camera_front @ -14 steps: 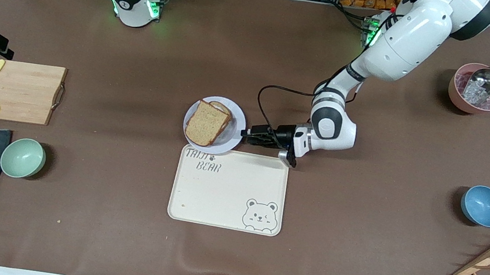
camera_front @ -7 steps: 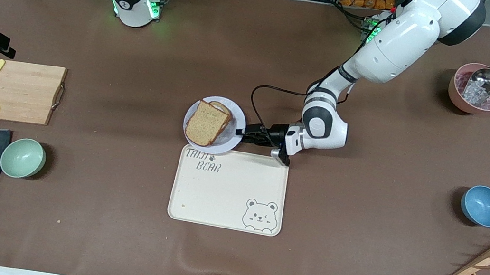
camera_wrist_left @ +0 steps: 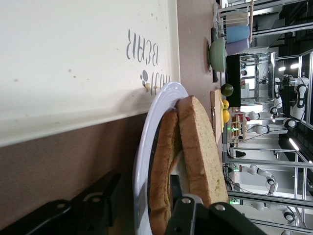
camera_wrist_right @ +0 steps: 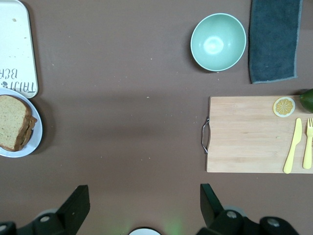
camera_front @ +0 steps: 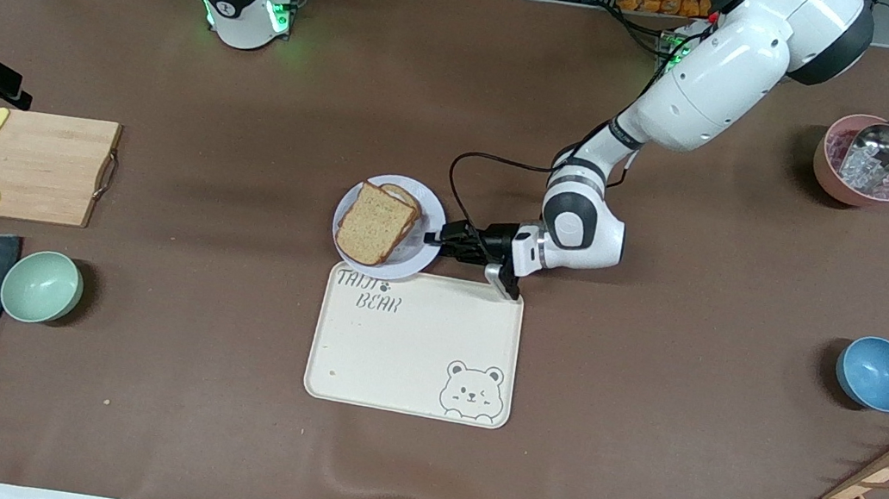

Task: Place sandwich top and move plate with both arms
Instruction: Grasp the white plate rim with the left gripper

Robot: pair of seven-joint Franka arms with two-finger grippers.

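While the left gripper (camera_front: 435,239), centre frame, straddles the plate (camera_front: 433,210) rim, fingers apart, squeezing is best kept level; right gripper (camera_wrist_right: 142,205), upper left, is parked apart.

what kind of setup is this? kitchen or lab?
Most likely a robotics lab staged as a kitchen. Two bench-mounted arms work a brown-covered table framed by aluminium struts, with cables and equipment along its edge. The props are kitchen ones: a sandwich on a plate, a cutting board, and bowls.

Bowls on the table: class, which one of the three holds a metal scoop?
The pink bowl at the left arm's end of the table, with a metal scoop resting in it. The blue bowl and green bowl hold nothing.
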